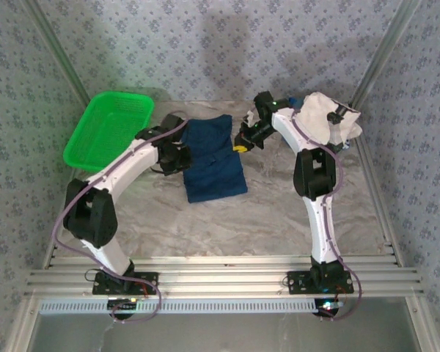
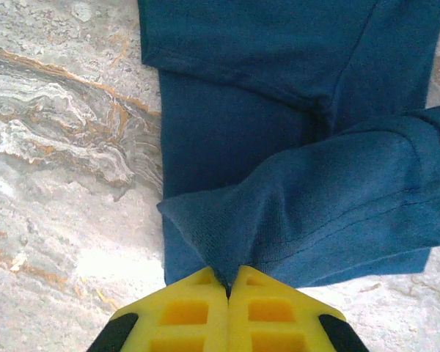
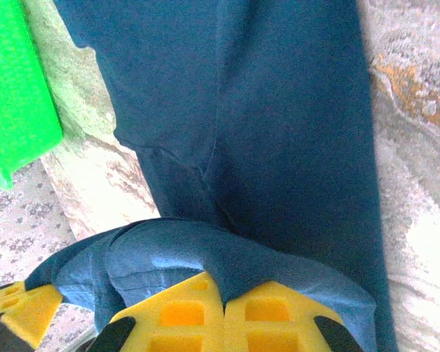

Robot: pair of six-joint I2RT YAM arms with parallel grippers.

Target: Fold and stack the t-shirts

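table (image 1: 279,213): marbled top, near half bare. blue t-shirt (image 1: 214,165): lies centre-back between your two arms, a long strip with one layer already doubled over, not yet a finished fold. green basket (image 1: 110,128): far left, its corner just beside the shirt's upper left edge. white t-shirt (image 1: 319,114): heaped at the far right corner, well apart from the blue one, unfolded. left gripper (image 2: 229,282): jaws fully together, pinching a small peak of blue cloth at the shirt's left edge, peak raised off the table. right gripper (image 3: 221,293): jaws together too, a roll of the same shirt bunched over the pads at its right edge; you cannot read how deep that bite goes. risks, judged from here: the left pinch is thin, so a quick pull may slip it out and drop the layer crooked. if your two arms travel unevenly, the fold line skews. a shallow right bite may release one layer only. a sweep toward the left may drag cloth against the basket and nudge it.
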